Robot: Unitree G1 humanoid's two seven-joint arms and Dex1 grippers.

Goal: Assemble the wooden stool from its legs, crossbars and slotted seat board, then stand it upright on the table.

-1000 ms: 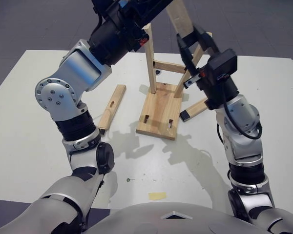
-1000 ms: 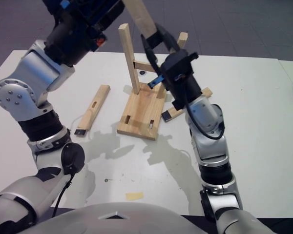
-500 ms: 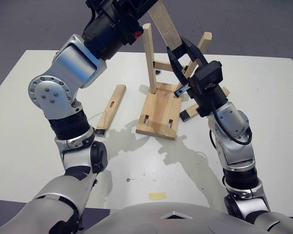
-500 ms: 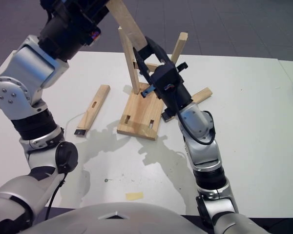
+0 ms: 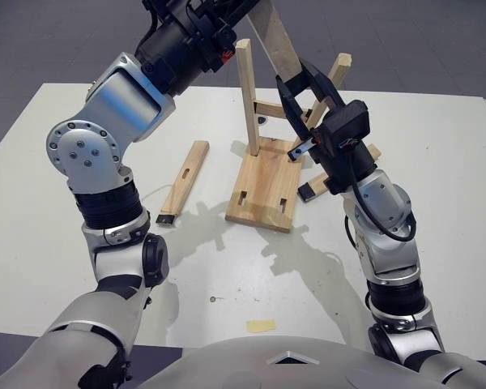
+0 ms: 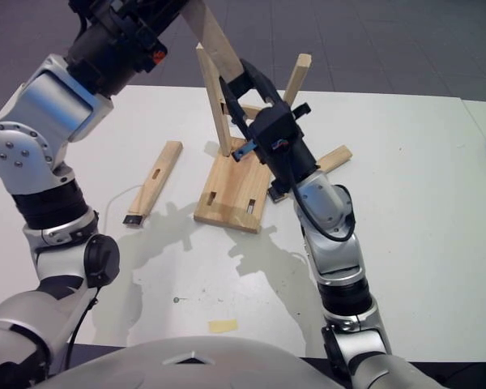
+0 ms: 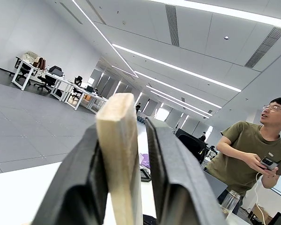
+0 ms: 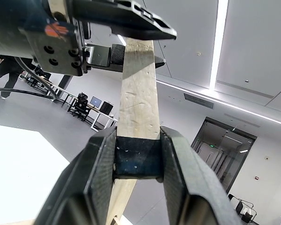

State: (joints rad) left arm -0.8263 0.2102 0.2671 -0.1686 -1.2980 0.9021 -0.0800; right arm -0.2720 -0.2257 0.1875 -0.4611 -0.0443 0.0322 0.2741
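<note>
Item: long pale wooden stool leg with a black end cap (image 5: 279, 44), being held aloft over the flat slotted wooden seat board (image 5: 263, 174). My left gripper (image 7: 122, 126) is clamping its bare upper length, and my right gripper (image 8: 136, 145) is pinching the capped end. I judge the double hold is passing it from my right gripper to my left. The board is lying on the white table (image 5: 57, 162), carrying an upright pale leg (image 5: 247, 89), a leaning leg (image 5: 334, 77) and a short crossbar (image 5: 277, 109) joining them. A spare mortised leg (image 5: 186, 174) is waiting just left of the board. Another capped piece (image 5: 324, 182) is lying to the right.
</note>
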